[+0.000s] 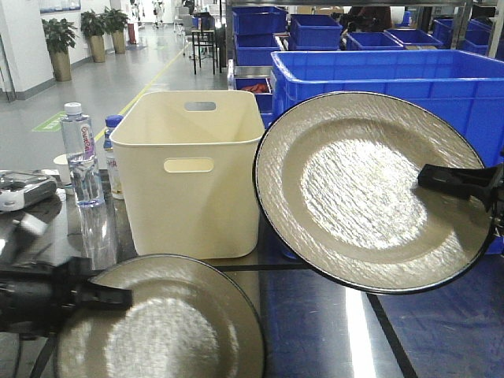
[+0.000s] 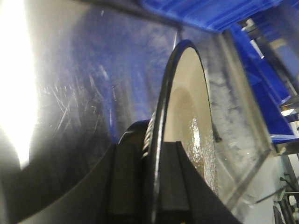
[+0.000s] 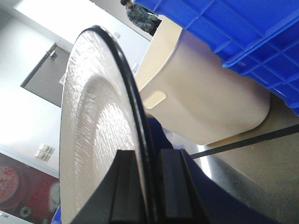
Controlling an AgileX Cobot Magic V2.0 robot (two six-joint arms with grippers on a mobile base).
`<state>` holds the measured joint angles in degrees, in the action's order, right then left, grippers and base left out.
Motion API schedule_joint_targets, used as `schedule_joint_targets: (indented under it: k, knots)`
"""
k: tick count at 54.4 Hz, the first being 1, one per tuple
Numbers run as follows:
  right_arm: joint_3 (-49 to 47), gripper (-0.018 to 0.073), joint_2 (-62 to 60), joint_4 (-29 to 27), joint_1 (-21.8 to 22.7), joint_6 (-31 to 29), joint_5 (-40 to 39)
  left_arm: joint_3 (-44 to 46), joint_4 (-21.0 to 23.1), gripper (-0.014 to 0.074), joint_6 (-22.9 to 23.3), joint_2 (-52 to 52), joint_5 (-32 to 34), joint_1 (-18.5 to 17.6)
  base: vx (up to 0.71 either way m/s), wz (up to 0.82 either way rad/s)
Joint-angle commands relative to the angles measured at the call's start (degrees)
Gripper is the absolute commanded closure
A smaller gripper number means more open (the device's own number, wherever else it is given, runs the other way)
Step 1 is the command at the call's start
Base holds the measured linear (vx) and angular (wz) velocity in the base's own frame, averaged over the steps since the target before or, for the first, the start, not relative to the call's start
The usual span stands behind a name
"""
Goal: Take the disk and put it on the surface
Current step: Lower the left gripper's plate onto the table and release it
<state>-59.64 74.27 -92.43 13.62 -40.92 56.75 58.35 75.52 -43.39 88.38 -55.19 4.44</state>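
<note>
Two round disks with textured silvery faces and black rims are held, one by each gripper. At the lower left, the left disk (image 1: 169,331) lies nearly flat, low over the dark glossy surface (image 1: 315,331). My left gripper (image 1: 118,298) is shut on its left rim. In the left wrist view this disk (image 2: 187,107) is seen edge-on, clamped in that gripper (image 2: 152,154) above the surface (image 2: 84,84). The right disk (image 1: 362,189) is raised and tilted upright. My right gripper (image 1: 429,177) is shut on its right rim, as the right wrist view confirms for disk (image 3: 98,121) and gripper (image 3: 147,163).
A cream plastic bin (image 1: 193,173) stands at the back centre of the surface. A large blue crate (image 1: 394,87) sits behind the right disk. A water bottle (image 1: 81,157) and a paper cup (image 1: 63,169) stand at the left. Black tape lines (image 1: 394,331) cross the tabletop.
</note>
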Motion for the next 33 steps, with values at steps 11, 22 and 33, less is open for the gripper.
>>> schedule_joint_targets:
  k: [11, 22, 33]
  knots:
    - [-2.36, 0.0568, -2.07, -9.85, 0.23, 0.19, 1.14, 1.95, 16.39, 0.0529, -5.04, 2.34, 7.81, -7.77, 0.0, 0.0]
    - [-2.36, 0.0568, -2.07, -9.85, 0.23, 0.19, 1.35, 2.0, 17.84, 0.0325, -9.44, 4.74, 9.15, -10.28, 0.0, 0.0]
    - [-2.36, 0.0568, -2.07, -9.85, 0.23, 0.19, 1.35, 2.0, 17.58, 0.0071, -14.16, 5.32, 12.47, -10.37, 0.0, 0.0]
